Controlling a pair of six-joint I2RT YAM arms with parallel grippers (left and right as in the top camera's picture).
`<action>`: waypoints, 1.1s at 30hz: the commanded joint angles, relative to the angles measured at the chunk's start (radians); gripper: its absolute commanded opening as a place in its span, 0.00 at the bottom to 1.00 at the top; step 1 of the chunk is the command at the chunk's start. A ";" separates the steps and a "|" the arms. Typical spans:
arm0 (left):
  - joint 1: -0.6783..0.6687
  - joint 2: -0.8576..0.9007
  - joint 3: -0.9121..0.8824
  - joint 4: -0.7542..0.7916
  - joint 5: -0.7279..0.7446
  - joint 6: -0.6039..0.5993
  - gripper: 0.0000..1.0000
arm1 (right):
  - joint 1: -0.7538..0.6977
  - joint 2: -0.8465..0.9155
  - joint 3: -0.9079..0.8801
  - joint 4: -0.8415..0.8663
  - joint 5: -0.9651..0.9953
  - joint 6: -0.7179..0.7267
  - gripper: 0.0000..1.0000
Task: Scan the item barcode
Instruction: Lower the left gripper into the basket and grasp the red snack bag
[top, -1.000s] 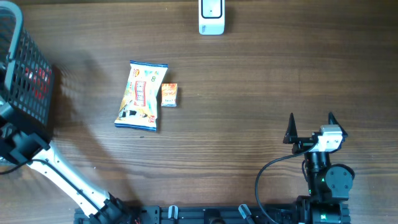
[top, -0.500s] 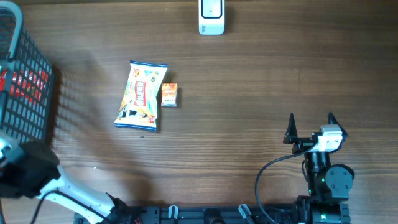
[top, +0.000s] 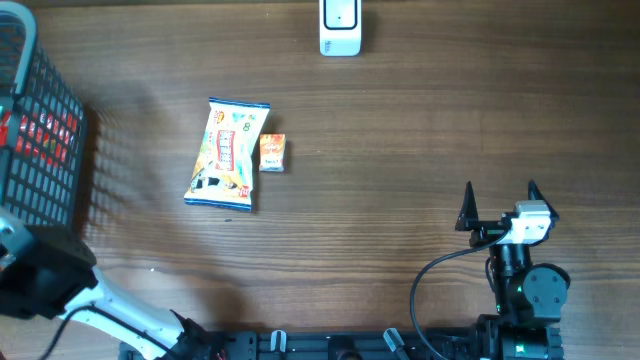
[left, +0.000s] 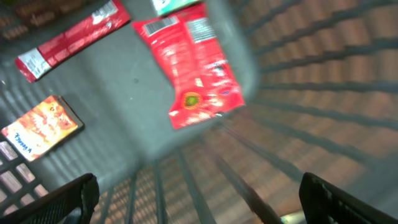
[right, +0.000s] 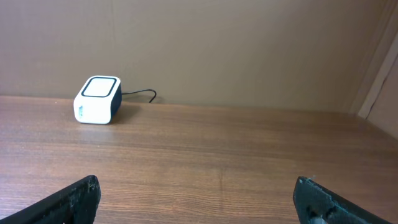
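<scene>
overhead, the snack bag (top: 227, 153) lay flat on the table (top: 400, 130), left of centre. a small orange box (top: 272, 153) sat just beside its right edge, touching or nearly so, and neither was held by anything. the white scanner (top: 340, 27) sat at the far edge of the table, well apart from both, and the right wrist view showed its cable trailing off behind it. at the left edge stood the dark wire basket (top: 45, 140), and the left wrist view looked down into it. there a red packet (left: 193, 65) lay tilted on the grey floor, blurred, with a red bar (left: 71, 38) and an orange packet (left: 42, 127) near it, none of them touching the fingers. the left gripper (left: 199, 199) hung above the basket with its jaws spread wide and nothing between them. the right gripper (top: 500, 205) sat near the front right of the table, also spread apart and empty, pointed toward the scanner. from this layout alone, it was unclear which had been dealt with and which were left to do, the snack bag and the small orange box or the goods in the basket. each one left would need picking up, carrying to the scanner with its barcode turned toward the scanner's face, then putting down, though where could not be told. no barcode on the snack bag or the small orange box could be made out from above.
</scene>
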 joint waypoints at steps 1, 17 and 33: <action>0.002 0.073 -0.091 0.060 -0.073 -0.066 1.00 | -0.005 -0.005 -0.002 0.002 0.010 0.015 1.00; 0.004 0.293 -0.195 0.327 -0.057 -0.144 1.00 | -0.005 -0.005 -0.002 0.002 0.010 0.015 1.00; -0.001 0.436 -0.195 0.481 0.083 -0.143 1.00 | -0.005 -0.005 -0.002 0.002 0.010 0.015 1.00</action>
